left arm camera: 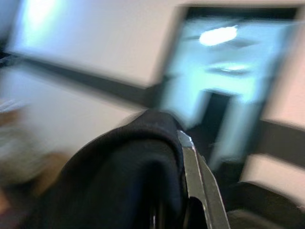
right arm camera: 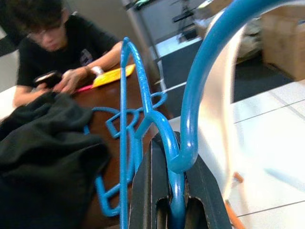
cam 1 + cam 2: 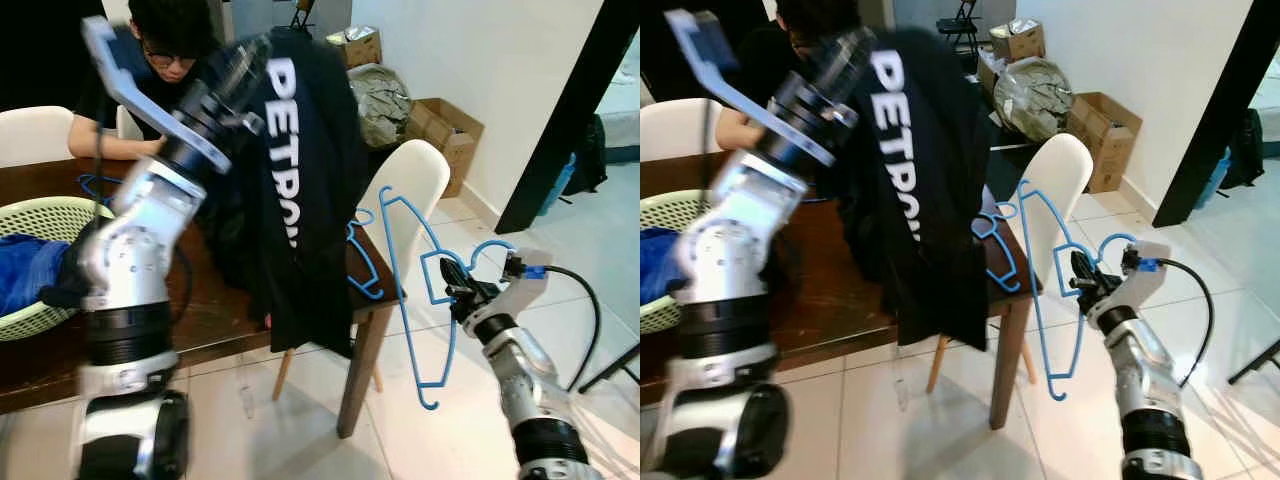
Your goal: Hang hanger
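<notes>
— Where's the hanger?
— The blue hanger (image 3: 415,290) hangs near right, the right gripper (image 3: 458,291) clamped on it beside the white chair (image 3: 412,190).
— And the left gripper (image 3: 240,62)?
— Raised farther left, pinching the black shirt (image 3: 300,190) above the table (image 3: 220,300).

Bright, even indoor light; left arm (image 3: 130,280) motion-blurred; left wrist view heavily smeared; right wrist background soft.

Home dining area: wooden table (image 3: 215,310), chairs (image 3: 415,190).
</notes>
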{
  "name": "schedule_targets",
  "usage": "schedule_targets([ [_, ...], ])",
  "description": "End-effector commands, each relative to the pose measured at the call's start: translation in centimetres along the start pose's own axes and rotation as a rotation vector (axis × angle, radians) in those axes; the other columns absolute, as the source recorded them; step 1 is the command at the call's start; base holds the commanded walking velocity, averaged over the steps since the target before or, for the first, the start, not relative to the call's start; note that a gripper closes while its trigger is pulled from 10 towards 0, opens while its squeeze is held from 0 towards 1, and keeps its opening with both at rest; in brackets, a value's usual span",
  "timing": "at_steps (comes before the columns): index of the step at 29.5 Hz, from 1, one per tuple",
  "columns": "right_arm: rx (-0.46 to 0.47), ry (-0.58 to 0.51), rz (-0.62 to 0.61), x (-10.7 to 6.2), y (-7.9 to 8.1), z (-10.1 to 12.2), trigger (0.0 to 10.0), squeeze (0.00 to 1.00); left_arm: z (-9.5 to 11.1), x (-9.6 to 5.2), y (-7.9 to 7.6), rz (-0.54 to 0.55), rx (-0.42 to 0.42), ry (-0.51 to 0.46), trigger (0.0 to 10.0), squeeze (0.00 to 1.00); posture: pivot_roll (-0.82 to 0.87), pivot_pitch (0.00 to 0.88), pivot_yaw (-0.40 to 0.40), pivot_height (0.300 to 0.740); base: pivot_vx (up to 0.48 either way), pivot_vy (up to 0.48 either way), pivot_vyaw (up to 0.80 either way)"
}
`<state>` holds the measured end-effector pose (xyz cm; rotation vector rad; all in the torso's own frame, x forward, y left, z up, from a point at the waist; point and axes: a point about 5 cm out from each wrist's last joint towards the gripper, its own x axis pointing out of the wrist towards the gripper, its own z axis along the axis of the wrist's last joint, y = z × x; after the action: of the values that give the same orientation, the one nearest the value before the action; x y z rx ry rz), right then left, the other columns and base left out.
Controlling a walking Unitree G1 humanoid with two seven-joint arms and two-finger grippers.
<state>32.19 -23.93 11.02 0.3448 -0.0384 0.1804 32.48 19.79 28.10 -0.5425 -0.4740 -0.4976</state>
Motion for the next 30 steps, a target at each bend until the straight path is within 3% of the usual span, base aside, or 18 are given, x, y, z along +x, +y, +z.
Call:
schedule_targets([
  [1, -0.002, 0.0, 0.008, 0.1, 0.2, 0.1, 10.0, 0.0, -0.7, -1.5, 2.0, 0.11, 0.041, 0.049, 0.0, 0.0, 0.0, 0.0, -0.004, 0.74, 0.0, 0.0, 0.0],
  [4, -0.005, 0.015, 0.018, 0.3, 0.2, 0.1, 10.0, 0.0, -2.1, -9.4, 7.6, 0.501, 0.233, 0.204, 0.0, 0.0, 0.02, 0.0, -0.027, 0.74, 0.0, 0.0, 0.0],
  [5, -0.005, 0.015, 0.018, 0.3, 0.2, 0.1, 10.0, 0.0, -2.1, -9.4, 7.6, 0.501, 0.233, 0.204, 0.0, 0.0, 0.02, 0.0, -0.027, 0.74, 0.0, 0.0, 0.0],
  [6, -0.007, 0.021, 0.023, 0.4, 0.2, 0.1, 10.0, 0.0, -2.0, -12.5, 9.2, 0.649, 0.285, 0.238, 0.0, 0.0, 0.03, 0.0, -0.034, 0.74, 0.0, 0.0, 0.0],
  [7, -0.007, 0.021, 0.023, 0.4, 0.2, 0.1, 10.0, 0.0, -2.0, -12.5, 9.2, 0.649, 0.285, 0.238, 0.0, 0.0, 0.03, 0.0, -0.034, 0.74, 0.0, 0.0, 0.0],
  [8, -0.007, 0.025, 0.025, 0.4, 0.3, 0.1, 10.0, 0.0, -1.8, -14.3, 10.0, 0.735, 0.313, 0.255, 0.0, 0.0, 0.03, 0.0, -0.035, 0.74, 0.0, 0.0, 0.0],
  [9, -0.007, 0.025, 0.025, 0.4, 0.3, 0.1, 10.0, 0.0, -1.8, -14.3, 10.0, 0.735, 0.313, 0.255, 0.0, 0.0, 0.03, 0.0, -0.035, 0.74, 0.0, 0.0, 0.0],
  [10, -0.008, 0.028, 0.027, 0.5, 0.3, 0.1, 10.0, 0.0, -1.5, -15.8, 10.8, 0.815, 0.331, 0.268, 0.0, 0.0, 0.03, 0.0, -0.041, 0.74, 0.0, 0.0, 0.0],
  [11, -0.008, 0.028, 0.027, 0.5, 0.3, 0.1, 10.0, 0.0, -1.5, -15.8, 10.8, 0.815, 0.331, 0.268, 0.0, 0.0, 0.03, 0.0, -0.041, 0.74, 0.0, 0.0, 0.0],
  [13, -0.014, 0.037, 0.033, 0.6, 0.3, 0.0, 10.0, 0.0, -1.0, -18.7, 12.3, 0.975, 0.328, 0.244, 0.0, 0.0, 0.03, 0.0, -0.044, 0.74, 0.0, 0.0, 0.0],
  [22, -0.024, 0.051, 0.039, 0.5, 0.3, -0.2, 10.0, 0.0, -1.4, -18.9, 12.8, 1.003, 0.313, 0.237, 0.0, 0.0, 0.02, 0.0, -0.043, 0.74, 0.0, 0.0, 0.0],
  [23, -0.028, 0.057, 0.04, 0.4, 0.2, -0.3, 10.0, 0.0, -1.9, -17.5, 12.2, 0.93, 0.317, 0.238, 0.9, 0.0, 0.01, 0.0, -0.04, 0.74, 0.0, 0.0, 0.0],
  [24, -0.029, 0.059, 0.039, 0.3, 0.1, -0.4, 10.0, 0.0, -2.1, -15.0, 10.7, 0.807, 0.305, 0.206, 0.8, 0.0, 0.01, 0.0, -0.039, 0.74, 0.0, 0.0, 0.0],
  [25, -0.029, 0.059, 0.039, 0.3, 0.1, -0.4, 10.0, 0.0, -2.1, -15.0, 10.7, 0.807, 0.305, 0.206, 0.8, 0.0, 0.01, 0.0, -0.039, 0.74, 0.0, 0.0, 0.0],
  [26, -0.03, 0.06, 0.039, 0.2, 0.0, -0.4, 10.0, 0.0, -2.1, -13.3, 9.5, 0.723, 0.297, 0.18, 0.8, 0.0, 0.01, 0.0, -0.039, 0.74, 0.0, 0.0, 0.0],
  [27, -0.028, 0.059, 0.037, 0.2, 0.0, -0.4, 10.0, 0.0, -1.5, -10.8, 7.6, 0.593, 0.295, 0.13, 0.0, 0.0, 0.01, 0.0, -0.044, 0.74, 0.0, 0.0, 0.0],
  [29, -0.028, 0.059, 0.037, 0.2, 0.0, -0.4, 10.0, 0.0, -1.5, -10.8, 7.6, 0.593, 0.295, 0.13, 0.0, 0.0, 0.01, 0.0, -0.044, 0.74, 0.0, 0.0, 0.0],
  [30, -0.021, 0.061, 0.037, 0.2, 0.0, -0.4, 10.0, 0.0, 0.8, -6.1, 3.4, 0.357, 0.308, 0.012, 0.0, 0.0, 0.02, 0.0, -0.048, 0.74, 0.48, 0.0, 0.0],
])
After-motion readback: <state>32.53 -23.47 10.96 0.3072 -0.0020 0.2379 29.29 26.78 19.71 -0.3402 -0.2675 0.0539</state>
